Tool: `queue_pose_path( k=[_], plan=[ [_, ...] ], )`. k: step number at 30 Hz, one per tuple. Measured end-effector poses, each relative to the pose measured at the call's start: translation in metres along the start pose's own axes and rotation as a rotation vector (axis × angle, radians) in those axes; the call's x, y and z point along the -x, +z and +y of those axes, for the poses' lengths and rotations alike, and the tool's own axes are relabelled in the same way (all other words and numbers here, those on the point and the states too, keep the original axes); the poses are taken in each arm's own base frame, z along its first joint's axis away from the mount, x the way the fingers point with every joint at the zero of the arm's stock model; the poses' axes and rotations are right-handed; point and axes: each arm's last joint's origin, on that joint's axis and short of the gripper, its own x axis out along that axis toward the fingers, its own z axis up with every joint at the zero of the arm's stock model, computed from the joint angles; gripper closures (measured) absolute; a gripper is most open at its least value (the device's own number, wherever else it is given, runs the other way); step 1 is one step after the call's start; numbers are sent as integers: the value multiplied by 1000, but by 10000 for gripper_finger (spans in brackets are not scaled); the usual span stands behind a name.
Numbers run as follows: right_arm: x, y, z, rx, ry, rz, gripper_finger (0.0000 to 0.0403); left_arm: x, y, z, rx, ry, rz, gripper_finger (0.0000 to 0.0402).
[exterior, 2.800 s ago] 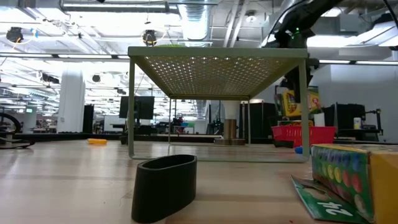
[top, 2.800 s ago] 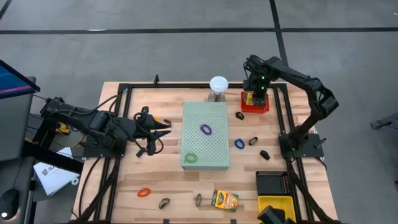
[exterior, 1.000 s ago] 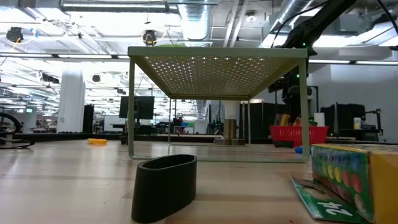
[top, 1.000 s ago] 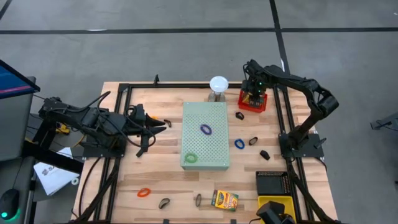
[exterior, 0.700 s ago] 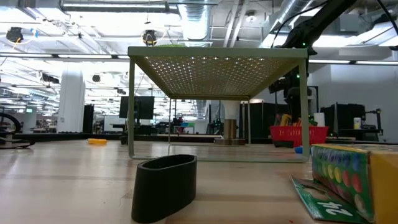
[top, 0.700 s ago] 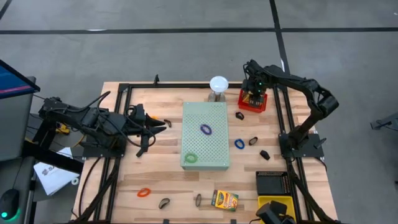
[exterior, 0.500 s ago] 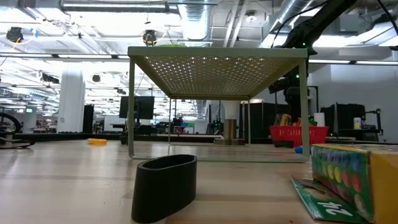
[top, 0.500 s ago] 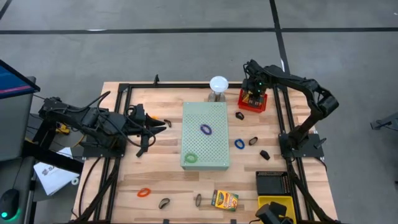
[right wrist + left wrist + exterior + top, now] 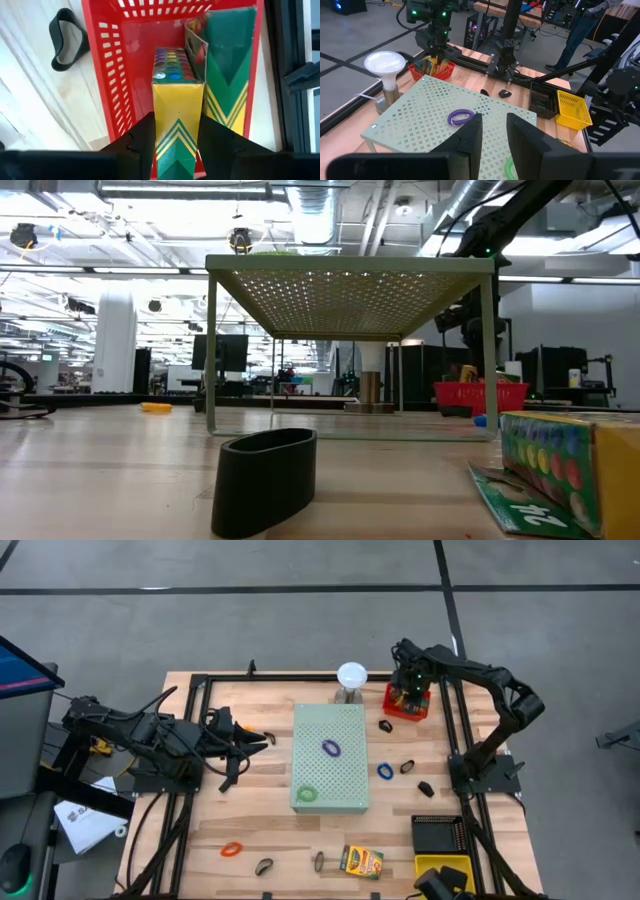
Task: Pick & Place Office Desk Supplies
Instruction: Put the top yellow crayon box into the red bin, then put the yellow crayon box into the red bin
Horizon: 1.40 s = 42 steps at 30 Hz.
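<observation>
My right gripper [image 9: 177,145] hangs over the red basket [image 9: 421,712] at the table's far right, pointing down and shut on a yellow-green printed box [image 9: 176,105]. A second, green-and-yellow box [image 9: 227,60] stands in the basket beside it. My left gripper [image 9: 493,135] waits open and empty above the table's left side. A purple loop [image 9: 331,748] and a green loop [image 9: 306,794] lie on the pale-green perforated board [image 9: 345,725]. A blue loop [image 9: 385,771], an orange loop [image 9: 232,849], black clips [image 9: 407,767] and another printed box [image 9: 361,862] lie on the table. My right gripper pinches the yellow-green box's two long sides [image 9: 159,135] between its two fingers, at the box's upper end. The fingers come from above and run along the box. The box stands nearly upright with its lower end [image 9: 172,65] down inside the red basket.
A white dome on a grey stand [image 9: 351,677] sits left of the basket. A black tray [image 9: 440,835] and a yellow bin [image 9: 445,870] stand at the near right. Black band loops [image 9: 264,866] lie near the front edge. A black frame rail [image 9: 455,730] runs close behind the basket.
My right gripper has stayed over the red basket and rolled slightly about its downward-pointing line. The yellow-green box has been lowered into the basket.
</observation>
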Motion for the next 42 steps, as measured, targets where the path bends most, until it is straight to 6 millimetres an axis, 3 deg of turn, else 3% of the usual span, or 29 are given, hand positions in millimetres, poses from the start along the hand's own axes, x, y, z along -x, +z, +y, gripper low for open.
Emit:
queue_pose_path(
  k=[14,23,33,42],
  plan=[
    [0,4,-2,3,-47,-21,227,0,2,-2,19,-28,-17,318],
    [3,2,0,-24,-79,9,222,0,2,-2,19,-28,-17,318],
    [19,-2,5,-100,-95,-41,227,0,2,-2,10,-27,-17,318],
    [57,-11,35,-236,69,-200,227,0,2,-1,-10,-26,-15,318]
  ],
)
